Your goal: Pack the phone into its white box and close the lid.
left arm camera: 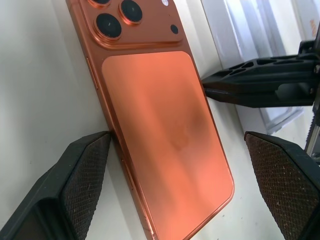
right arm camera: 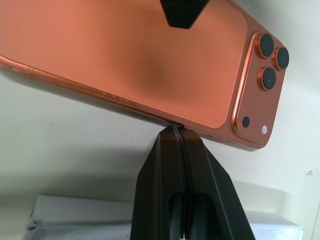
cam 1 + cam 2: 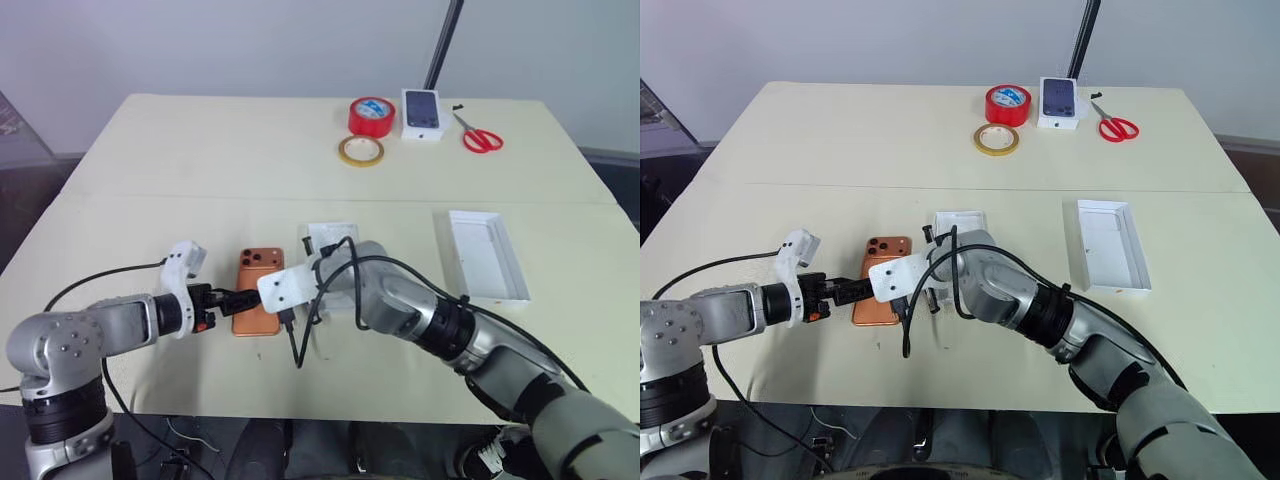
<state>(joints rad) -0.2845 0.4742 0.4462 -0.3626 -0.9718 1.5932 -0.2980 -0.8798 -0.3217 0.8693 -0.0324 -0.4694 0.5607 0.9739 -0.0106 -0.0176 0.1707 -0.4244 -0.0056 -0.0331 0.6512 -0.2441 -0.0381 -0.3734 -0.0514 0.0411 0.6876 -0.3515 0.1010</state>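
The orange phone point(image 3: 256, 292) lies flat on the table, back up, with its camera block at the far end. My left gripper point(image 1: 177, 140) is open and straddles the phone's near end; one pad point(image 1: 82, 182) is at the phone's edge and the other stands apart from it. My right gripper point(image 2: 176, 131) is shut, and its tips touch the phone's opposite long edge. The white box point(image 3: 486, 255) lies open to the right. A second white tray point(image 3: 330, 238) sits just behind my right wrist, partly hidden.
At the table's far side are a red tape roll point(image 3: 371, 115), a yellow tape ring point(image 3: 360, 151), a small white box with a dark phone picture point(image 3: 422, 113) and red scissors point(image 3: 481, 136). Black cables point(image 3: 300, 345) loop around my right wrist.
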